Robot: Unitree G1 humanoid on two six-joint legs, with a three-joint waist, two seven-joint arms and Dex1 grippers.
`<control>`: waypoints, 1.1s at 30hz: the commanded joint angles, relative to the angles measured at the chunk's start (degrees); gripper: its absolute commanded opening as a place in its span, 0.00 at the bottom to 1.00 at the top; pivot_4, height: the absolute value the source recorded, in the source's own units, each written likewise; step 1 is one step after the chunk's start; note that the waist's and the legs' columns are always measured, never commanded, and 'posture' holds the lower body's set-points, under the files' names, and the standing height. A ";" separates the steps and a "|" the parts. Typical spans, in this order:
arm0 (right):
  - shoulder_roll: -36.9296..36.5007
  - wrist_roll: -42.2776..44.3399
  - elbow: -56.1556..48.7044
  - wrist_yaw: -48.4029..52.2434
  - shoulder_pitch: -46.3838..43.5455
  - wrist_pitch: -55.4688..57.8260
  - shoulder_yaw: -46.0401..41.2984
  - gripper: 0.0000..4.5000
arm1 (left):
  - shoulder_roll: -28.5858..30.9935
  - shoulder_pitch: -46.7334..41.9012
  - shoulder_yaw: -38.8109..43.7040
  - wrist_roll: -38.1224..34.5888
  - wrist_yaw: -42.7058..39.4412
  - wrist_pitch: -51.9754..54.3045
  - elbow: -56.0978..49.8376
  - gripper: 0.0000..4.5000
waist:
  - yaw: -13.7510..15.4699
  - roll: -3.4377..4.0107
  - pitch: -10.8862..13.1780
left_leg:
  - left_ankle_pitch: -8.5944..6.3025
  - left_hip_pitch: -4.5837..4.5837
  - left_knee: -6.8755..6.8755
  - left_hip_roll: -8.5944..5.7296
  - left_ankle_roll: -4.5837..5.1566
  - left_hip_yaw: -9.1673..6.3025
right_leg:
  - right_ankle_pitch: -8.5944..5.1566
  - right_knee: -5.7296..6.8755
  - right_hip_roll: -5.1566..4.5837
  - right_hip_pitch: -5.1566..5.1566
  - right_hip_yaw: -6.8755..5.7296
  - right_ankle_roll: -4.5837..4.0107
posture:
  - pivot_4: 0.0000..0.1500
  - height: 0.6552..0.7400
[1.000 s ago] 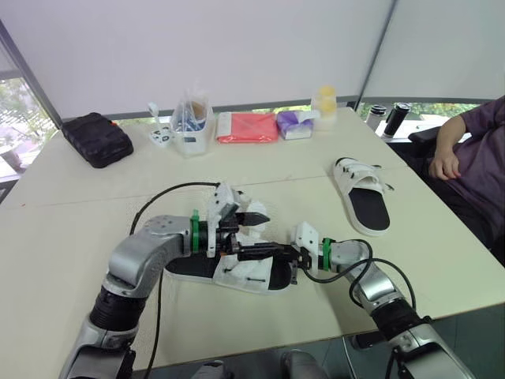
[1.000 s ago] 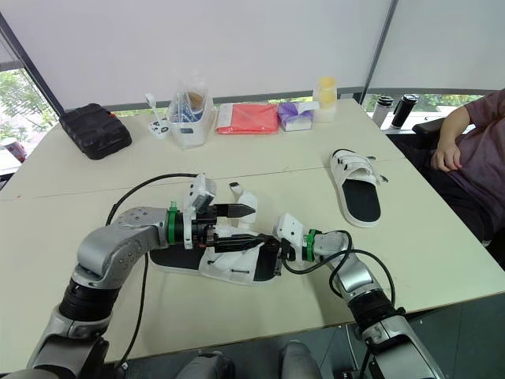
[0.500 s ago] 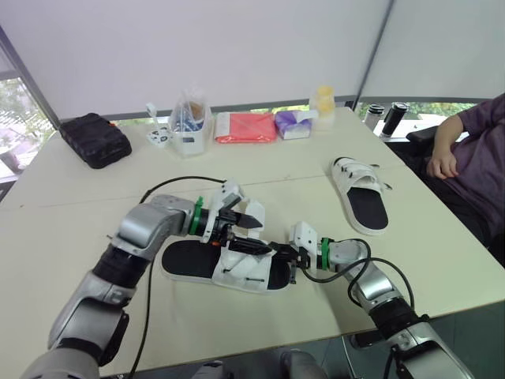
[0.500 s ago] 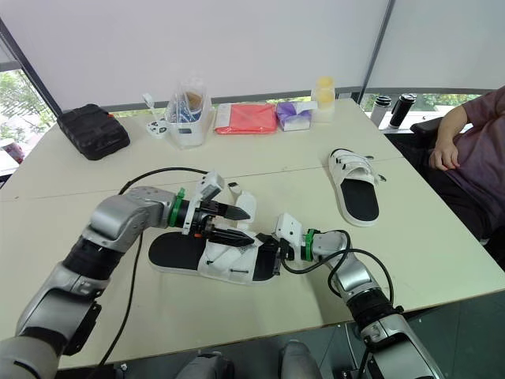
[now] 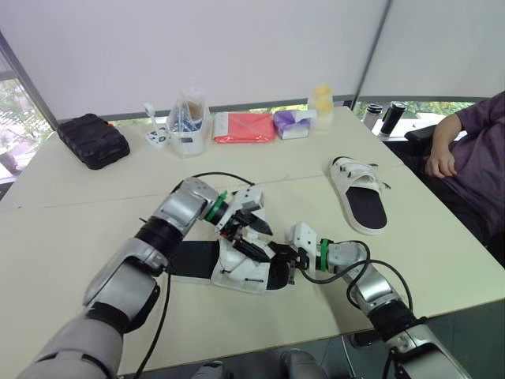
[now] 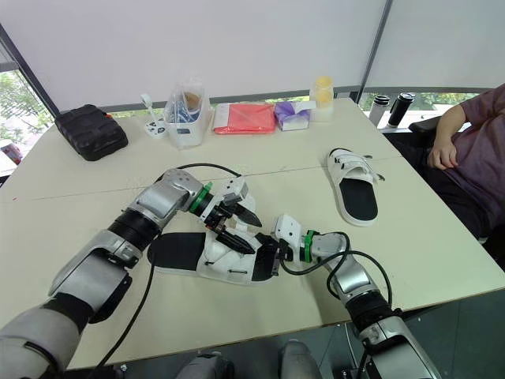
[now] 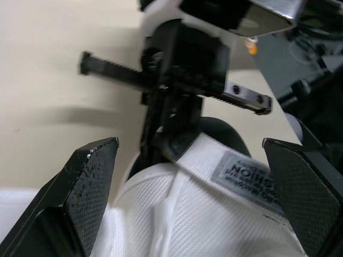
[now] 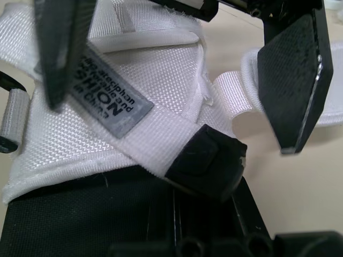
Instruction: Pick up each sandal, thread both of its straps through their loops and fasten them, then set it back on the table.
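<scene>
Swinging round since the earlier pictures, the left arm now reaches the near sandal [image 5: 237, 272] from its far side, and the left gripper [image 5: 267, 245] has dropped closer onto the white strap [image 7: 177, 214]. Its two black fingers [image 7: 86, 198] stand wide apart, one on each side of the strap, touching nothing that can be seen. The near sandal lies flat on the table [image 5: 79, 229], close to the front edge, between the two arms. At its right-hand end the right gripper [image 5: 282, 259] has its fingers closed together on the edge of the strap, beside the grey sewn label [image 7: 244, 174].

A second sandal [image 5: 360, 194] lies well apart to the right, sole down, its straps at the far end. Along the far edge sit a black pouch [image 5: 93, 140], a clear tub [image 5: 189, 126], a red packet [image 5: 245, 126], a purple pack [image 5: 293, 124] and two dark bottles [image 5: 384, 117]. A person's hand [image 5: 439, 164] rests at the right.
</scene>
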 commanded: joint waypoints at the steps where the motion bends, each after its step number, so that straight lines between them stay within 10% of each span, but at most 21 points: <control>1: -0.87 -4.86 4.90 -2.45 2.84 3.71 1.64 0.00 | -0.95 -0.29 0.02 2.08 -0.43 -2.31 0.00 0.88 | 0.02 0.00 0.00 | 0.00 0.00 0.00 0.00 0.00 0.00 | 0.00 0.00 0.00 0.00 0.00 0.01 | 1.00 1.00; 9: -0.87 -4.96 5.59 -2.49 2.13 3.44 1.61 0.00 | -2.32 1.55 0.92 3.10 -0.25 -0.99 -1.81 0.01 | -0.04 0.03 -0.02 | 0.00 0.02 -0.03 0.01 0.01 -0.01 | 0.04 0.01 0.01 0.00 0.00 0.08 | 1.00 1.00; 33: -0.60 -5.00 7.03 -2.40 1.95 2.83 1.73 0.00 | 3.65 10.15 25.25 -11.51 18.31 20.20 -27.72 0.00 | -0.03 0.03 0.00 | 0.00 0.03 0.00 0.01 0.00 -0.06 | 0.05 0.03 0.00 0.00 0.00 0.10 | 1.00 1.00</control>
